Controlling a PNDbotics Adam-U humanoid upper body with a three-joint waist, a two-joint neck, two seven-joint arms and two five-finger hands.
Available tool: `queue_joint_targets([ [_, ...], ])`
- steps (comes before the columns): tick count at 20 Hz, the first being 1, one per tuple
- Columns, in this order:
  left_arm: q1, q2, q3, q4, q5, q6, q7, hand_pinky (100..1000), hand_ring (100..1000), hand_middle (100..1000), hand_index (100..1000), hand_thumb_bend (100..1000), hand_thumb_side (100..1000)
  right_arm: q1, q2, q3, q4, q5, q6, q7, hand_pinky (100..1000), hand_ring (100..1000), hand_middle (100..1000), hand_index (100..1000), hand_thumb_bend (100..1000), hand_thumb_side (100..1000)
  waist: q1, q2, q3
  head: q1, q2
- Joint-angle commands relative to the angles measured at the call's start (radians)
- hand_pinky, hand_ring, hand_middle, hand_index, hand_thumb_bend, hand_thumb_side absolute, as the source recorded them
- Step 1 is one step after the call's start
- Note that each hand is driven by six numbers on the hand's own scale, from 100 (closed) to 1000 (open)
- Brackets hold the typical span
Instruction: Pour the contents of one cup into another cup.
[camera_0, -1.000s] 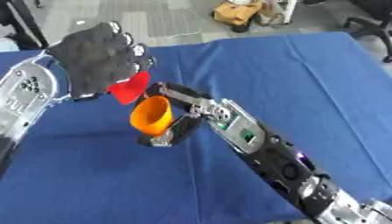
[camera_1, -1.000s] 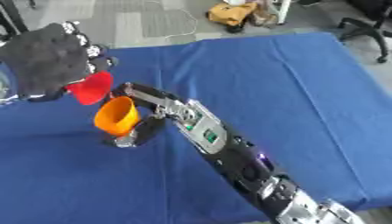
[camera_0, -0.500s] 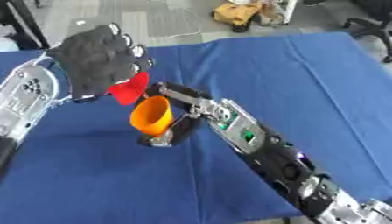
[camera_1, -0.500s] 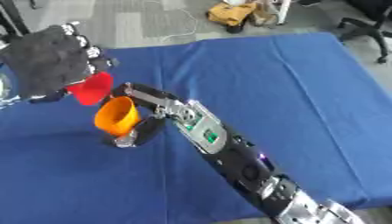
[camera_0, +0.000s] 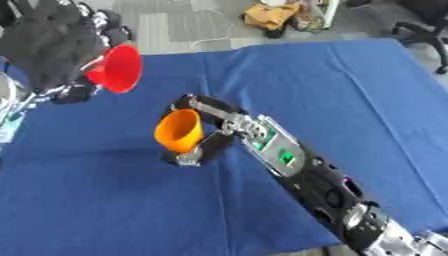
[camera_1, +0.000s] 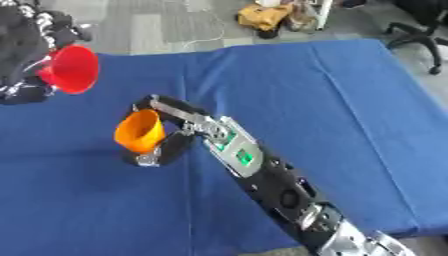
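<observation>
Over the blue table (camera_0: 367, 90), in the left eye view, your left hand (camera_0: 52, 47) has its fingers curled round the red cup (camera_0: 118, 69), held up near the upper left corner. The cup lies nearly on its side, its mouth turned toward the middle of the table, so it is tipped to about level. Your right hand (camera_0: 206, 137) comes in from the lower right along the long forearm, and its fingers and thumb wrap the orange cup (camera_0: 179, 131), which is lifted a little off the cloth and leans with its mouth facing left, toward the red one. The two cups are near each other but apart; the red rim sits higher and to the left of the orange rim, not over it.

In the right eye view the same gap shows more plainly: the red cup (camera_1: 72, 70) hangs by the left edge and the orange cup (camera_1: 140, 132) is below and to its right. You can see partly inside both cups from here, and nothing shows falling between them.

By my reading, both cups are picked up and tilted, but the pour itself is unconfirmed. What is left for you is to set the orange cup down.
</observation>
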Motion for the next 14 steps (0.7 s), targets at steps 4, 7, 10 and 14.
queue_joint_targets([
  [4, 0.059, -0.02, 0.098, 0.044, 0.103, 0.102, 0.095, 100, 214, 337, 724, 456, 109, 0.021, -0.057, -0.094, 0.041, 0.04, 0.003, -0.088, 359, 504, 476, 605, 411, 332, -0.004, -0.021, -0.008, 0.009, -0.003],
  [7, 0.095, -0.035, 0.118, 0.061, 0.149, 0.148, 0.123, 100, 205, 327, 718, 443, 113, 0.039, -0.079, -0.15, 0.074, 0.082, 0.013, -0.134, 523, 700, 578, 674, 563, 456, -0.008, -0.021, -0.012, 0.013, -0.003],
  [10, 0.12, -0.039, 0.114, 0.056, 0.196, 0.192, 0.134, 100, 201, 324, 716, 436, 116, 0.053, -0.097, -0.197, 0.103, 0.125, 0.028, -0.181, 604, 782, 677, 740, 581, 505, -0.01, -0.02, -0.017, 0.017, -0.005],
  [14, 0.145, -0.039, 0.116, 0.044, 0.266, 0.226, 0.139, 100, 197, 319, 713, 427, 116, 0.068, -0.118, -0.23, 0.122, 0.159, 0.04, -0.251, 662, 823, 750, 803, 604, 567, -0.013, -0.019, -0.019, 0.02, -0.006],
])
